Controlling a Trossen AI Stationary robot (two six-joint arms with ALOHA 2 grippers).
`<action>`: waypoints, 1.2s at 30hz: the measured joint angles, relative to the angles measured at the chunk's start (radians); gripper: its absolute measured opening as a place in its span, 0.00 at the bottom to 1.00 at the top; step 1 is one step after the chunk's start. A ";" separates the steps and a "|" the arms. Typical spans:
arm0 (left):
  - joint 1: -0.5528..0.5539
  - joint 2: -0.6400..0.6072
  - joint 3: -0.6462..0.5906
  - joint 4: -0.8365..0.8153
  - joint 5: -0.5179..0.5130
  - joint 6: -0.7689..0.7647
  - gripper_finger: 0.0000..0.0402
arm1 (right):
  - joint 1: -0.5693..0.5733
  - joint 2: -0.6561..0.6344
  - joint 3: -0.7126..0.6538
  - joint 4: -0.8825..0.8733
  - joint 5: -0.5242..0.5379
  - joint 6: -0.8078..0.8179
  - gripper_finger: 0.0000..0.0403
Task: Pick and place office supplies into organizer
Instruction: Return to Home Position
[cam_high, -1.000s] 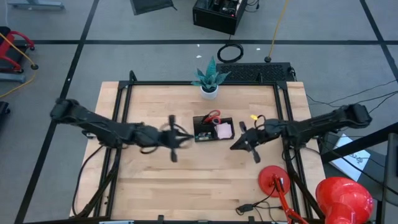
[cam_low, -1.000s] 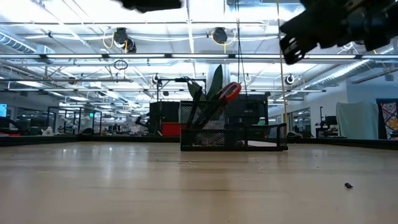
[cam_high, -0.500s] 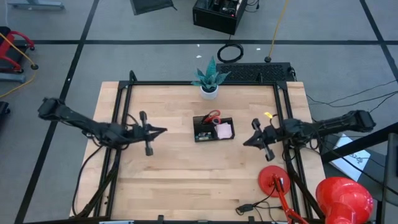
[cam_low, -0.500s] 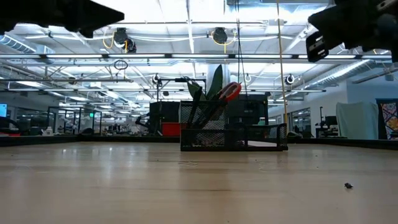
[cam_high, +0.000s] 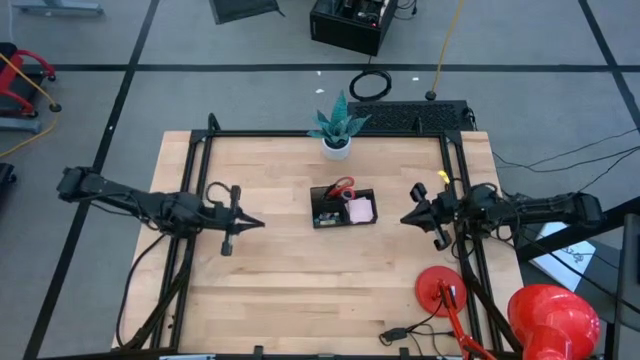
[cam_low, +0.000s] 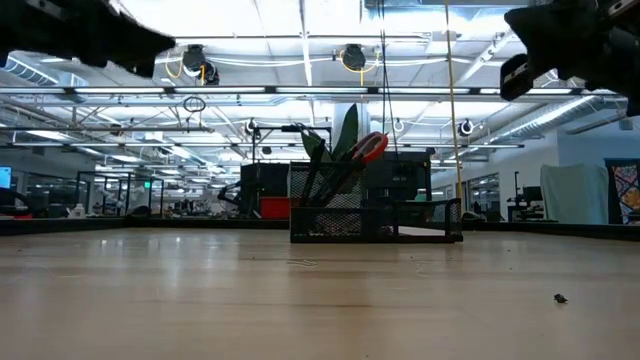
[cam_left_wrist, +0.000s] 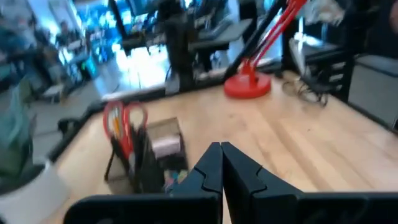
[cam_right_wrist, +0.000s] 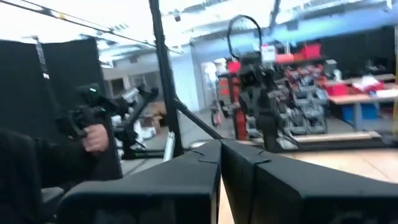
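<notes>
Left gripper (cam_high: 255, 222): fingers pressed together, holding nothing, raised above the table (cam_high: 300, 290), well apart from the organizer (cam_low: 335, 215) on its left side. Right gripper (cam_high: 408, 218): likewise closed and empty, near the table's right edge. Organizer stands at mid-table, near the potted plant (cam_high: 337, 125) (white pot). Red-handled scissors (cam_low: 368, 146) stand upright in its tall section; the pink sticky-note pad (cam_high: 360, 210) lies in the lower one.

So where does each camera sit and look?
High: above the table, looking straight down; left gripper, right gripper, organizer between them.
Low: at tabletop height, facing the organizer; arms at top corners.
Left wrist: past its shut fingers toward the organizer.
Right wrist: past its shut fingers into the room.
Shared: first three show the organizer.
</notes>
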 joint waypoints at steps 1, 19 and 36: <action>-0.003 -0.008 0.000 0.013 0.012 0.015 0.00 | -0.003 -0.005 -0.004 0.006 -0.010 0.003 0.01; -0.007 -0.273 -0.253 0.277 0.039 0.005 0.00 | -0.001 -0.005 -0.013 -0.023 -0.013 0.025 0.01; -0.043 -0.377 -0.253 0.110 -0.181 0.005 0.00 | -0.054 -0.156 -0.014 -0.242 0.119 -0.013 0.01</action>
